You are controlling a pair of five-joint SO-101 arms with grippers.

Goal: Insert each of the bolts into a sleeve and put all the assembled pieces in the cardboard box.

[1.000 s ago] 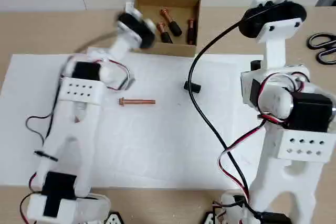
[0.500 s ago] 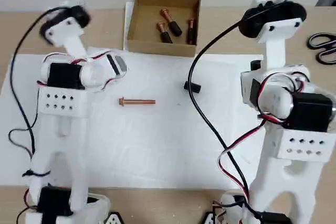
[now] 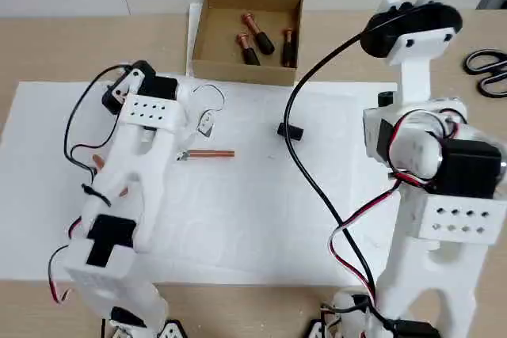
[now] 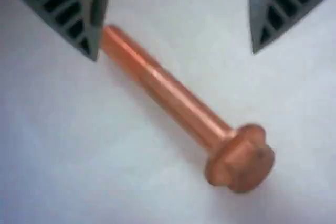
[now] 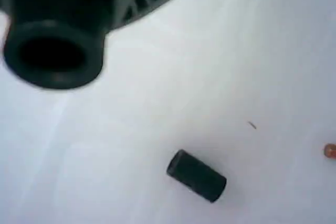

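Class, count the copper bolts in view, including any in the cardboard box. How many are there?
5. Three sleeved bolts lie in the cardboard box. Two loose bolts lie on the white paper. Others may be hidden.

Hobby robotics bench, wooden table [image 3: 47, 45], white paper sheet [image 3: 261, 219] (scissors [image 3: 487, 71] nearby)

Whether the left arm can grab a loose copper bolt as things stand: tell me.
Probably yes. The left claw hangs open right over one copper bolt, whose shank tip lies between the fingers, beside one; nothing blocks it.
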